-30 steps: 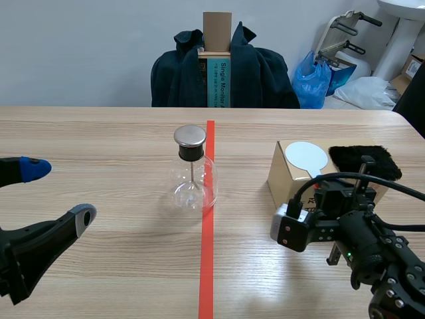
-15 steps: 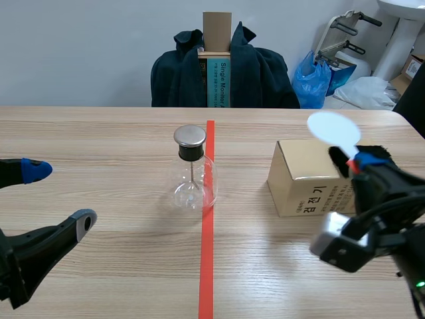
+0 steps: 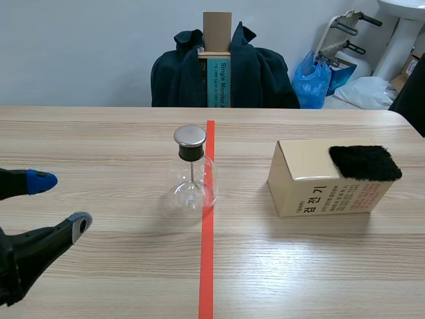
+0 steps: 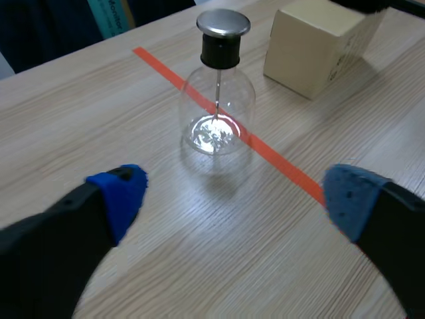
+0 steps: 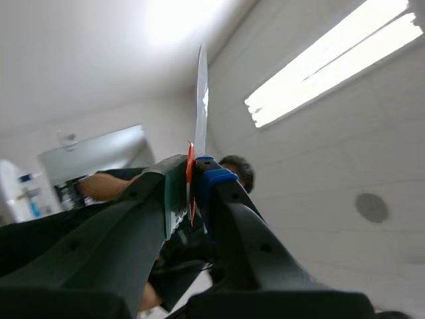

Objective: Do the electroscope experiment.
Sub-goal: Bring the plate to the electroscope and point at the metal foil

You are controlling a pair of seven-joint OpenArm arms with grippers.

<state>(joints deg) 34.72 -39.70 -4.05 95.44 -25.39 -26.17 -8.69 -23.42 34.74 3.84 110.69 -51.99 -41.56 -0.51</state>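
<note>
While the white paddle [image 5: 200,93] stands edge-on, clamped by its red stem between the right jaws, which are tipped up toward the ceiling and outside the scene view, pickup counts as done. Left jaws: spread wide, blue pads [image 4: 123,193] holding nothing, low over the table [image 3: 99,133]. Electroscope flask [image 3: 192,183]: upright just ahead of the left jaws, with nothing touching its metal cap [image 3: 190,136]. Black fur cloth [image 3: 364,162]: atop the cardboard box [image 3: 312,193], beyond the flask from the left jaws. Judged outstanding: rubbing on the fur, if not done, then bringing the paddle to the cap.
</note>
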